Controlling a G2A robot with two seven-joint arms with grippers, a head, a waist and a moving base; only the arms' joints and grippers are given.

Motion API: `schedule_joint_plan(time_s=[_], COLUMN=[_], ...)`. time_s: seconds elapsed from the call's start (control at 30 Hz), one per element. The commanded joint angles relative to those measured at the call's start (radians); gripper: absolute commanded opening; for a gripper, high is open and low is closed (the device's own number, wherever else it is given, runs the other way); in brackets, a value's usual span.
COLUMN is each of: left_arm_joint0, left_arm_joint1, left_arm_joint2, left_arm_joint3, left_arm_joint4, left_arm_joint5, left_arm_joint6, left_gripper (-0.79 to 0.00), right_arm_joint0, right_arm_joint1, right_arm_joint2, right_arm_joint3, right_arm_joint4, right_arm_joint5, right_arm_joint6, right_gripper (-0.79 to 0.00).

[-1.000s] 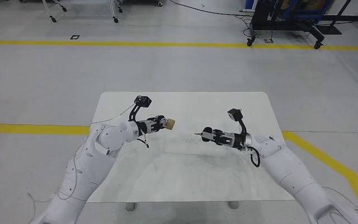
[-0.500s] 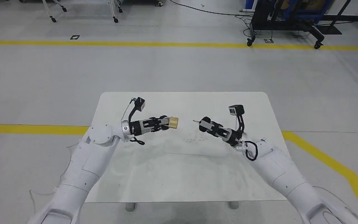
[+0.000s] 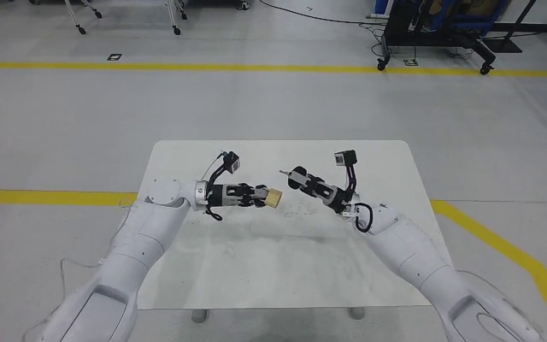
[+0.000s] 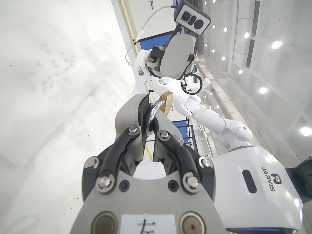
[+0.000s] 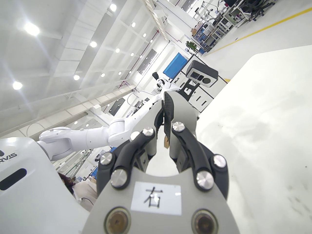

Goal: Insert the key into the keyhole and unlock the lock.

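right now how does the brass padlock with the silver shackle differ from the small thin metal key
The brass padlock is blocky; the key is a thin sliver, far smaller. The left gripper clamps the padlock by its shackle, its body jutting clear; the right gripper pinches the key with just its tip showing. Both are held above the white table, facing each other, apart.

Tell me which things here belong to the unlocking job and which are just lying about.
For the job: padlock, held by its shackle in the left gripper; key, pinched in the right gripper.
Just around: white table, yellow floor line, black wheeled cart.
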Motion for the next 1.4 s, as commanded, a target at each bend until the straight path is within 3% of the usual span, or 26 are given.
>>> schedule_joint_plan(time_s=[0.0,0.3,0.63,1.13,1.23,1.37], left_arm_joint0=[-0.014,-0.058,-0.140,-0.139,-0.117,-0.115], left_arm_joint1=[-0.008,-0.037,-0.065,-0.066,-0.067,-0.072], left_arm_joint2=[0.010,0.043,0.063,0.064,0.058,0.049], left_arm_joint3=[0.033,0.103,0.248,0.248,0.211,0.194], left_arm_joint4=[-0.017,-0.049,-0.082,-0.082,-0.085,-0.127], left_arm_joint5=[0.006,0.022,0.109,0.115,0.180,0.262], left_arm_joint6=[-0.021,-0.053,-0.140,-0.134,-0.051,-0.060], left_gripper=[-0.785,-0.785,-0.785,-0.785,-0.785,-0.785], right_arm_joint0=[0.005,0.010,-0.026,-0.029,-0.047,-0.092], right_arm_joint1=[-0.011,-0.044,-0.038,-0.037,-0.035,-0.022], right_arm_joint2=[-0.012,-0.028,0.026,0.030,0.048,0.084], right_arm_joint3=[0.012,0.053,0.049,0.046,0.025,-0.025], right_arm_joint4=[-0.012,-0.006,0.060,0.063,0.051,0.033], right_arm_joint5=[0.001,-0.020,-0.047,-0.047,-0.020,0.020], right_arm_joint6=[0.003,0.020,0.096,0.096,0.055,0.038], right_gripper=[-0.785,-0.785,-0.785,-0.785,-0.785,-0.785])
